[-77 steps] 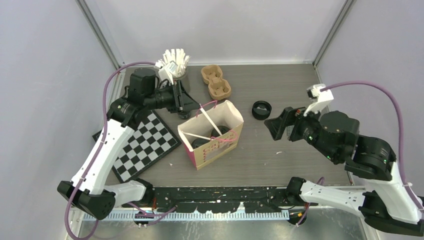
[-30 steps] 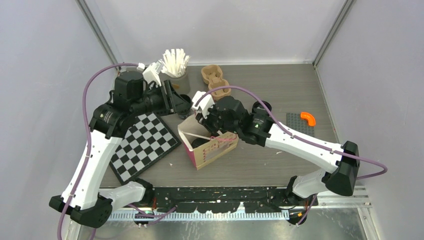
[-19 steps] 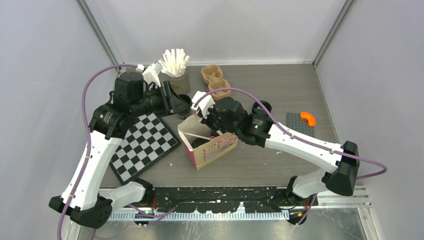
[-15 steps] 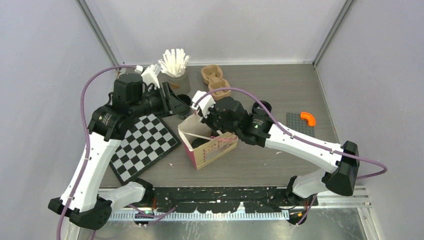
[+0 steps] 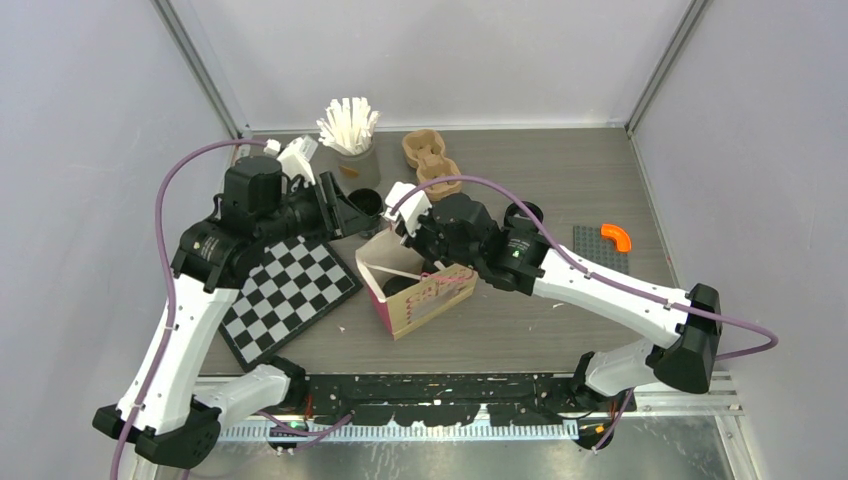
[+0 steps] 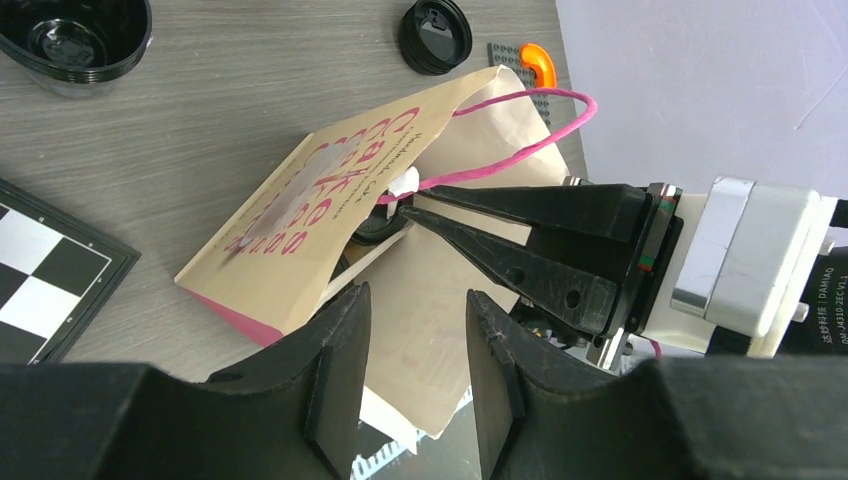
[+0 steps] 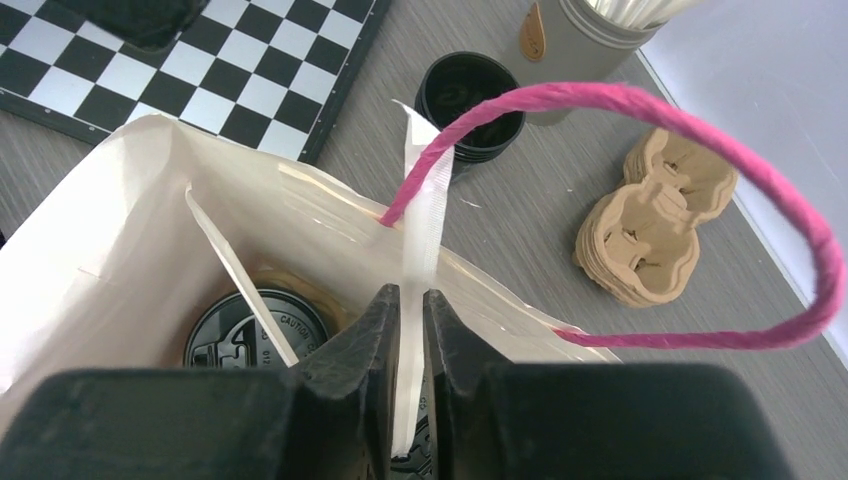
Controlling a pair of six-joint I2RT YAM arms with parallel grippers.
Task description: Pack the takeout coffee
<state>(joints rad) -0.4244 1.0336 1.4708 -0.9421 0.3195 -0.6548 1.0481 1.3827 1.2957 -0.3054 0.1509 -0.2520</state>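
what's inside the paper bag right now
A black lid with pale lettering, a leaning white stick, and an upright white stick pinched in the right gripper. Anything under the lid is covered.

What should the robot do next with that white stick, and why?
Probably open the right gripper and let the white stick drop: it hangs pinched over the open paper bag, which already holds a lidded cup.

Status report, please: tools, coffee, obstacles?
Left tool open at bag. Right tool shut on white stick. Lidded cup inside bag. Pink handle loops beside right tool.
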